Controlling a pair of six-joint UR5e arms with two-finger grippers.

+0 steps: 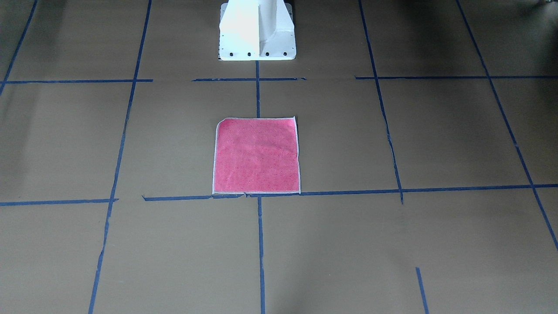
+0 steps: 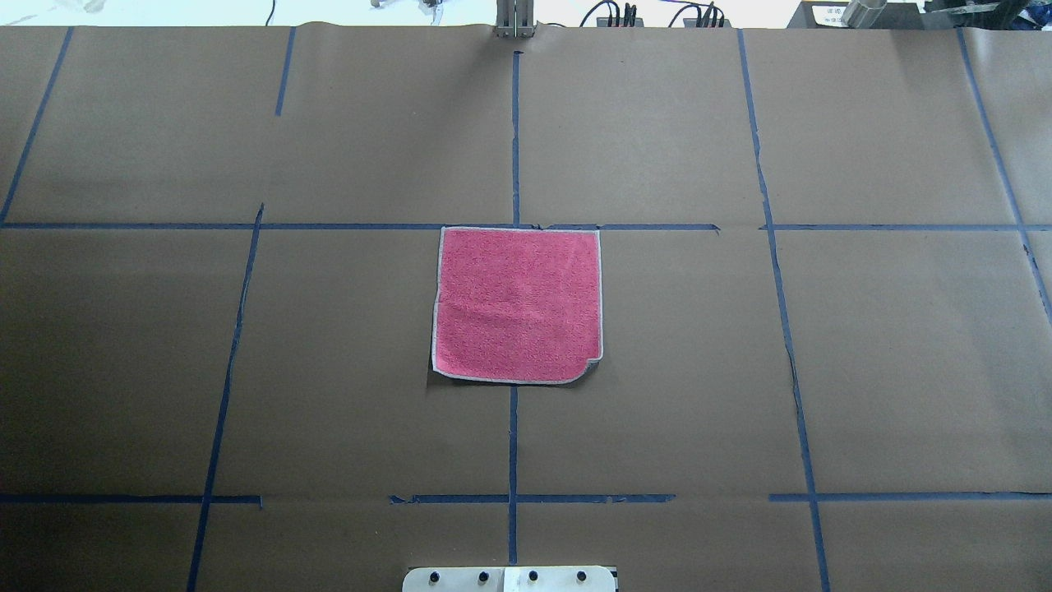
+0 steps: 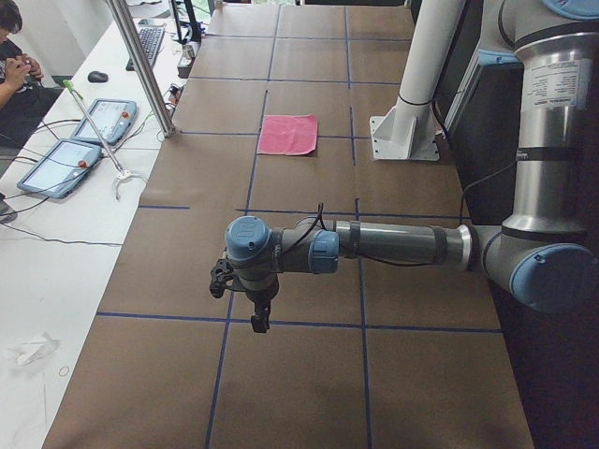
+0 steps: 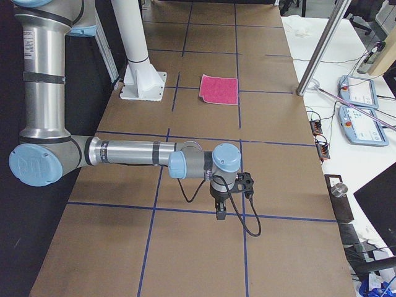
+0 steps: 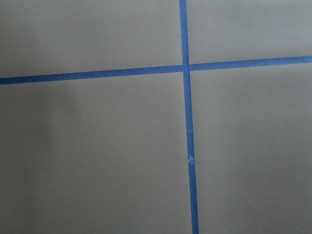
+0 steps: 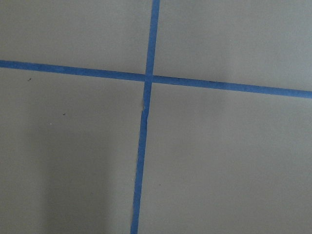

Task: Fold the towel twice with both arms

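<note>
Brown paper (image 1: 436, 131) crossed by blue tape lines (image 1: 258, 96) is seen covering the table in the front-facing view, where the towel (image 1: 256, 155) is laid flat, pink-red face up, near the white pedestal (image 1: 257, 30). In the overhead view, it is shown as a square at the centre, with one corner on the robot's side slightly curled. In the side views, the left gripper (image 3: 259, 321) and the right gripper (image 4: 220, 213) are held above bare paper, well apart from the far towel, and their opening cannot be told, while only paper and tape are shown by the wrist cameras.
</note>
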